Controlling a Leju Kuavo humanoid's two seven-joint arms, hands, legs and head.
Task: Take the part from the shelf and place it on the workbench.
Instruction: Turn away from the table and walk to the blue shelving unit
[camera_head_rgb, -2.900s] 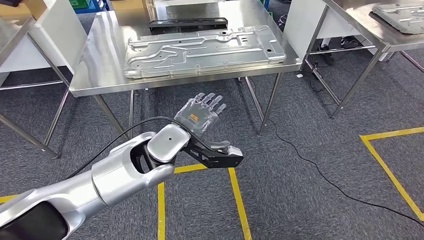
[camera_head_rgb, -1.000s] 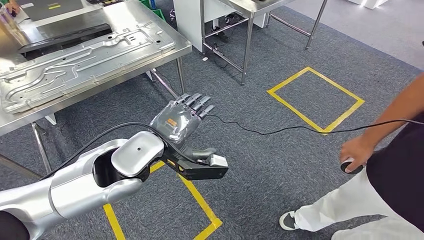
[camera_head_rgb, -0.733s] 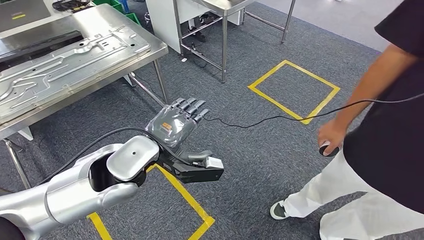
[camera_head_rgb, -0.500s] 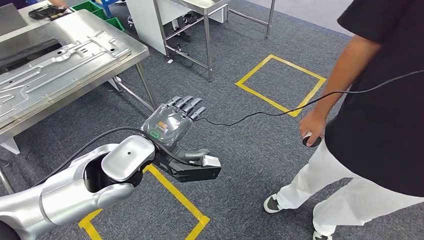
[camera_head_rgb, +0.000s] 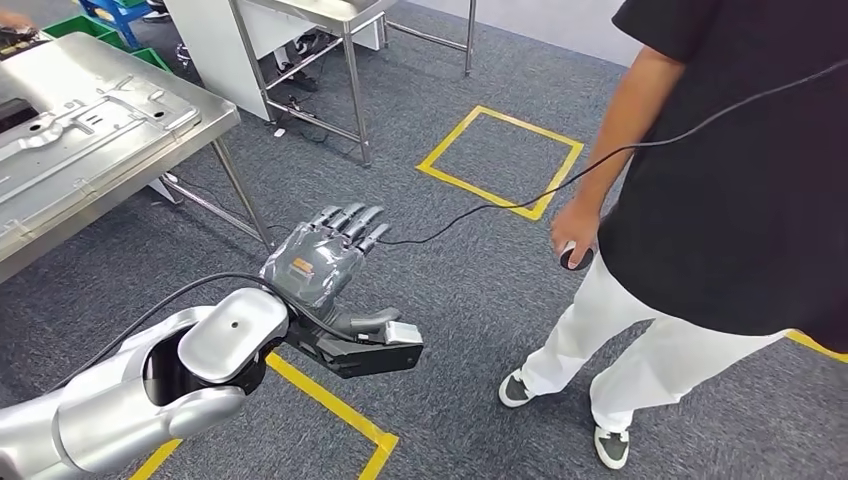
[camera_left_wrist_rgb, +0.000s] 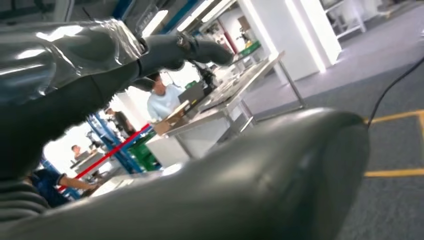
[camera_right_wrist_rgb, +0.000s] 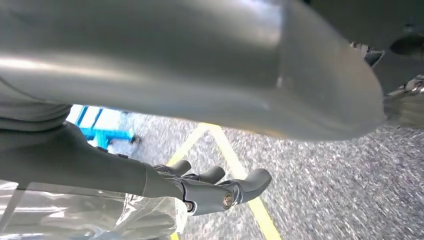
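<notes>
A: What surrounds my left hand (camera_head_rgb: 322, 258)?
B: Grey carpet, yellow tape (camera_head_rgb: 497, 153); the workbench (camera_head_rgb: 120, 140) beside it carries the part (camera_head_rgb: 70, 120), cut off.
A: Fingers?
B: Both hands spread, empty; right hand (camera_right_wrist_rgb: 210, 192) partly hidden.

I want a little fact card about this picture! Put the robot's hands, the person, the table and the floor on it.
left hand: raised over the carpet, fingers apart, holding nothing
right hand: hangs above the floor, fingers partly curled, nothing seen in it
person: stands to the robot's right, black shirt, white trousers, holds a small dark device
steel table: carries a large stamped metal panel
floor: grey carpet with yellow tape squares
</notes>
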